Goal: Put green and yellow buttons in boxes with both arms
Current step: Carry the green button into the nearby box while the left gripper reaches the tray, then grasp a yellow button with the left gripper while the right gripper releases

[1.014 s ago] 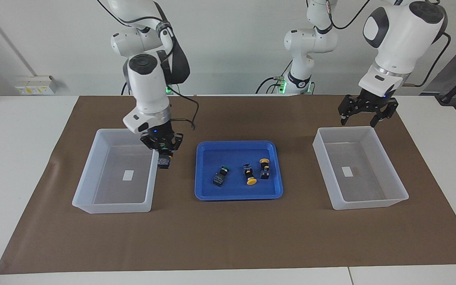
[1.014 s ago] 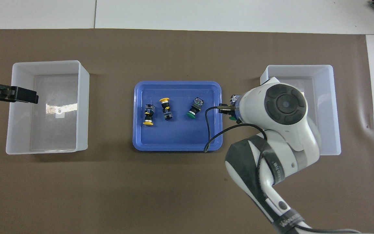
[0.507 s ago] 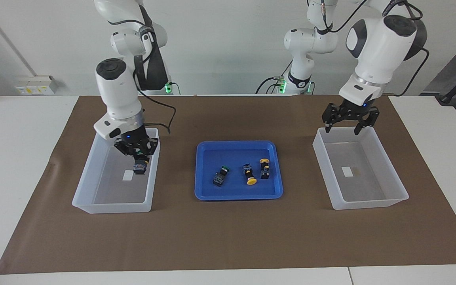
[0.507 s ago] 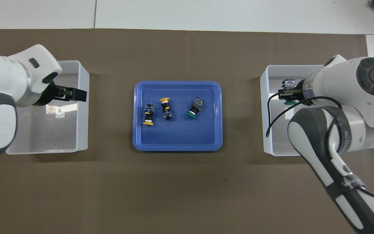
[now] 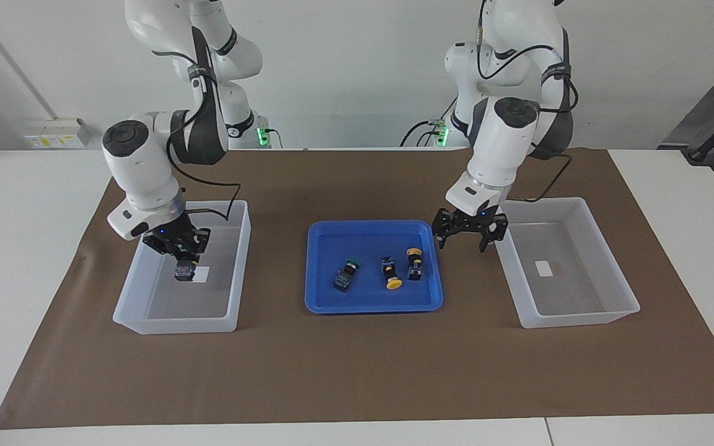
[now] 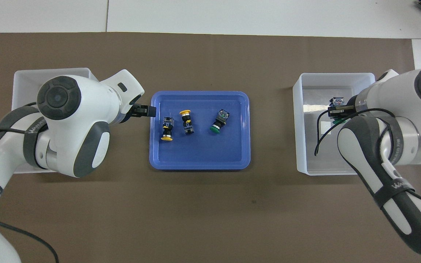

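So the right gripper (image 5: 182,251) was down inside the box (image 5: 146,297) at the right arm's end of the worktop (image 5: 357,365), jaws pinching a green button (image 5: 184,271) by its cap end, dark body held level just over the little white sticker (image 5: 201,274) on the box floor. In the overhead view that same button (image 6: 337,102) peeked out next to the wrist, with a bit of green cap under it. Couldn't really tell if it was touching the floor or just hovering over it. The left gripper (image 5: 470,232) hung with its jaws spread and nothing in them, over the gap between the blue tray (image 5: 320,297) and the other box (image 5: 580,316), right by the tray's edge on the left arm's side. Three buttons lay on their sides in the tray in the middle of the worktop: a green one (image 5: 346,275) toward the right arm's end, then two yellow ones side by side, one (image 5: 390,273) with its cap pointing away from the robots and the other (image 5: 414,263) with its cap pointing toward them. The box at the left arm's end only had its sticker (image 5: 542,268).
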Robot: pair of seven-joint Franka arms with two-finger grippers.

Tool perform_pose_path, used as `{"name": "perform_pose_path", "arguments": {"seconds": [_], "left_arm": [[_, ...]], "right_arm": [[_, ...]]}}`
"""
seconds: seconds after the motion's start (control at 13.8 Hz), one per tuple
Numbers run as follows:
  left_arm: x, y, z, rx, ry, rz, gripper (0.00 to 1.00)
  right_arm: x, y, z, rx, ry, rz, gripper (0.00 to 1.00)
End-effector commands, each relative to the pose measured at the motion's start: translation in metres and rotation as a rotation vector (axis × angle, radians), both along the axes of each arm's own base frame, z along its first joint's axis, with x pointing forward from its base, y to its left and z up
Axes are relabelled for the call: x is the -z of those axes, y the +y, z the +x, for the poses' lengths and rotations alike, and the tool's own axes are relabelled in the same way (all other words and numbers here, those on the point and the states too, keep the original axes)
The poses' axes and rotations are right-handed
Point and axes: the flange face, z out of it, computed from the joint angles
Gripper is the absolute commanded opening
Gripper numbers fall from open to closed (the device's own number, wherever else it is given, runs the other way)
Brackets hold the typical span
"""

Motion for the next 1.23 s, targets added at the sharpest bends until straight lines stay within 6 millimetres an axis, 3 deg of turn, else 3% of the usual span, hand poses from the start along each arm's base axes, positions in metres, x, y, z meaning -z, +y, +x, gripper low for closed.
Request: {"name": "perform_pose_path", "arguments": {"seconds": [0.0,0.14,0.29,0.43,0.51,0.58,0.72,0.8,0.87,1.01,1.16], "left_arm": [[0.031,-0.012,0.003,0.0,-0.019,-0.014,0.98],[0.038,-0.013,0.004,-0.005,-0.027,-0.019,0.9],[0.048,-0.027,-0.004,0.019,-0.012,-0.012,0.84],[0.052,-0.03,-0.006,0.018,-0.004,-0.01,0.68],[0.053,-0.03,-0.008,0.02,-0.001,-0.008,0.65],[0.055,-0.033,-0.011,0.026,0.003,-0.006,0.6],[0.059,-0.031,-0.014,0.026,0.019,0.003,0.42],[0.059,-0.03,-0.015,0.027,0.026,0.009,0.25],[0.058,-0.029,-0.013,0.026,0.033,0.015,0.01],[0.046,-0.024,-0.009,0.018,0.029,0.014,0.0],[0.008,-0.001,-0.004,-0.014,0.015,0.007,0.0]], "right_arm": [[0.003,-0.003,-0.004,-0.004,-0.007,0.016,0.0],[0.01,-0.009,-0.007,0.001,0.003,0.015,0.02],[0.02,-0.01,-0.009,0.004,0.0,0.013,0.44],[0.019,-0.009,-0.008,0.005,-0.013,0.013,0.82],[0.019,-0.009,-0.008,0.005,-0.011,0.013,1.0],[0.014,-0.007,-0.006,0.008,-0.021,0.014,1.0],[-0.026,0.007,0.004,0.003,-0.067,0.024,1.0],[-0.045,0.018,0.011,0.036,-0.073,0.033,1.0],[-0.062,0.031,0.015,0.062,-0.074,0.041,1.0],[-0.094,0.053,0.024,0.097,-0.074,0.052,1.0],[-0.103,0.088,0.025,0.195,-0.076,0.073,1.0]]}}
